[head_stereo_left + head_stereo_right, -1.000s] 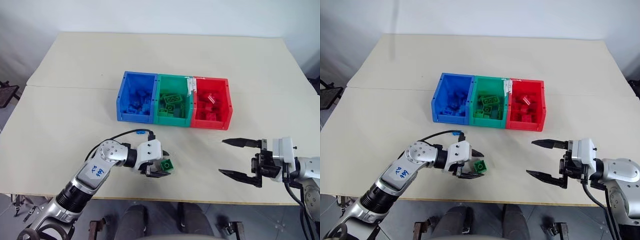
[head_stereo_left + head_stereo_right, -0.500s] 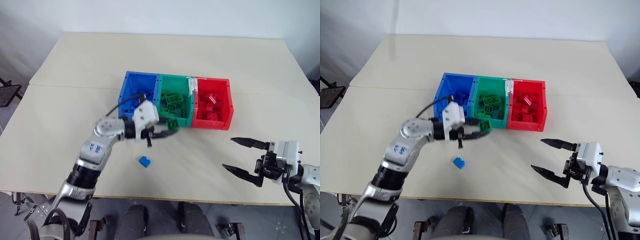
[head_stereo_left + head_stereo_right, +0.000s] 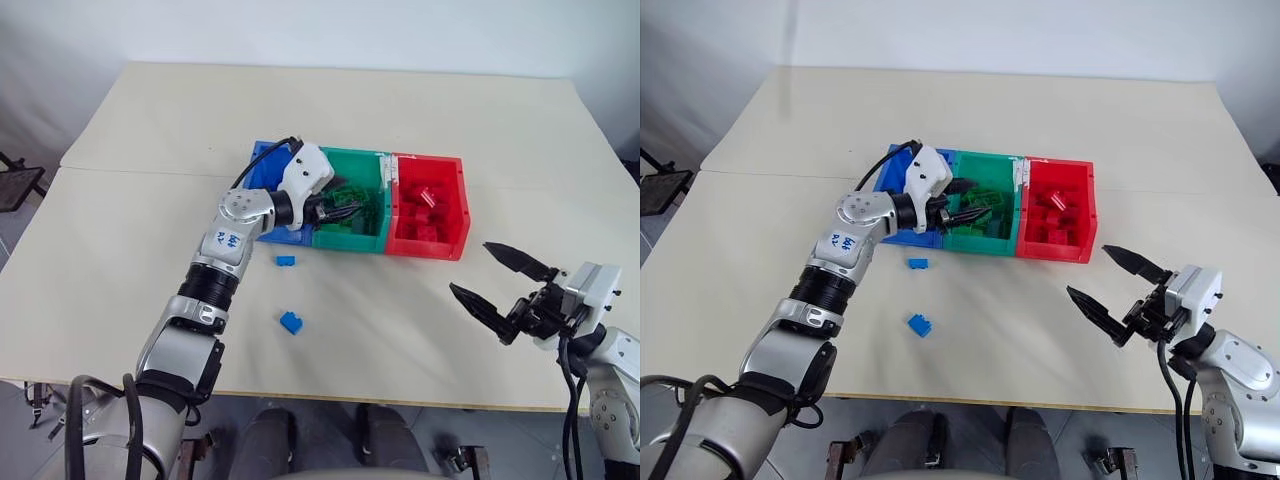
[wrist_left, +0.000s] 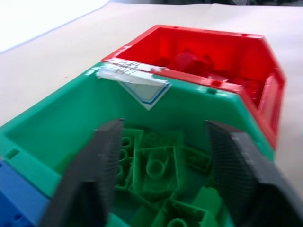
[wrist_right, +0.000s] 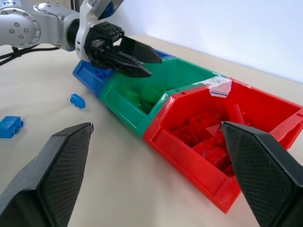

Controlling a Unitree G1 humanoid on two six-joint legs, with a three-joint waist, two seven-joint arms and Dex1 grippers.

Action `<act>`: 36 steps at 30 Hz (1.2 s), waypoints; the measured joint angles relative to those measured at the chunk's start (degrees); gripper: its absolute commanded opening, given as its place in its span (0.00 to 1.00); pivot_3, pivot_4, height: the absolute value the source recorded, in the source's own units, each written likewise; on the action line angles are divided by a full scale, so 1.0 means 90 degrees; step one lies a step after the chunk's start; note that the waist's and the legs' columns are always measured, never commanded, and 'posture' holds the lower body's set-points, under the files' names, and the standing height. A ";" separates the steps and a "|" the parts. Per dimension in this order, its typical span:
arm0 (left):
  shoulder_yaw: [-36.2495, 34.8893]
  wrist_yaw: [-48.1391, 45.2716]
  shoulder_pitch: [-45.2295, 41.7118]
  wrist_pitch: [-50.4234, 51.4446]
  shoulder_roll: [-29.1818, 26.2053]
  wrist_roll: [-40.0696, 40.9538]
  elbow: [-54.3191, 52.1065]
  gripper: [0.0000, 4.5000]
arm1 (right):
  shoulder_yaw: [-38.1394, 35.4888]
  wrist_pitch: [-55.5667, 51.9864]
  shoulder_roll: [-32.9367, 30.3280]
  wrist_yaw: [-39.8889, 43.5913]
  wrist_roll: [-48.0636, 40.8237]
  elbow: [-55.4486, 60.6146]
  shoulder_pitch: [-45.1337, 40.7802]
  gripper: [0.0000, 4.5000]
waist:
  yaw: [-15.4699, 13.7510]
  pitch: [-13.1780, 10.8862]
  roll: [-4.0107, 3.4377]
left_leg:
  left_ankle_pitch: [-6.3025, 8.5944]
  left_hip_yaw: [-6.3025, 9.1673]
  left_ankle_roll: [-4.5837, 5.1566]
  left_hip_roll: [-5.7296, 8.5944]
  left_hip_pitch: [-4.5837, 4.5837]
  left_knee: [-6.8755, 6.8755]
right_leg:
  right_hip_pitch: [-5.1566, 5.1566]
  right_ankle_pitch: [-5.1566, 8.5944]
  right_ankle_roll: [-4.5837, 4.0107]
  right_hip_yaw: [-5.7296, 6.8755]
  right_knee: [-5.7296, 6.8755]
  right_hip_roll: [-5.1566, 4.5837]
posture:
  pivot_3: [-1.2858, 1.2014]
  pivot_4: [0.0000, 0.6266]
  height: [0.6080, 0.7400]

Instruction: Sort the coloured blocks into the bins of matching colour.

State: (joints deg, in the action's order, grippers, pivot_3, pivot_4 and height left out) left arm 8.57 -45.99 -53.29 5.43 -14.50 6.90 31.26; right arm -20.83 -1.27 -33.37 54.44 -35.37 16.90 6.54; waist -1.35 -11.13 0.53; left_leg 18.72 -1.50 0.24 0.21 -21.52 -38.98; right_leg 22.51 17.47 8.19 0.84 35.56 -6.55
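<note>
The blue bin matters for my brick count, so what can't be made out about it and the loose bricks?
- Blue bin: in both eye views the left hand and its arm cover its inside, so its bricks cannot be counted.
- Two blue bricks on the table: too small to count studs.

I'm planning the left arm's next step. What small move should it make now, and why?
Probably draw the left gripper back from the green bin toward the nearer blue brick: its jaws are open and empty, and two blue bricks lie on the table.
</note>
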 measured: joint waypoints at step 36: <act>-0.2202 -0.2291 0.6696 -0.0154 -0.3239 0.1917 -0.5046 0.99 | 0.0967 0.0352 -0.0705 0.2485 0.0262 -0.1811 -0.1289 1.00 | 0.0176 -0.0001 -0.0006 | 0.0012 0.0015 0.0004 -0.0010 0.0023 0.0099 | -0.0007 0.0009 -0.0017 0.0037 -0.0076 -0.0100 | 0.52 0.24 1.00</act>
State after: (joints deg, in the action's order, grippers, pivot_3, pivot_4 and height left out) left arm -11.25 -66.61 6.97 4.05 -43.64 24.15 -14.15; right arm -12.13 1.89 -39.71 76.81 -33.01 0.60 -5.06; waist 0.23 -11.13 0.48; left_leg 18.83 -1.36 0.27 0.11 -21.31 -38.09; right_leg 22.45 17.55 8.03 1.18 34.87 -7.45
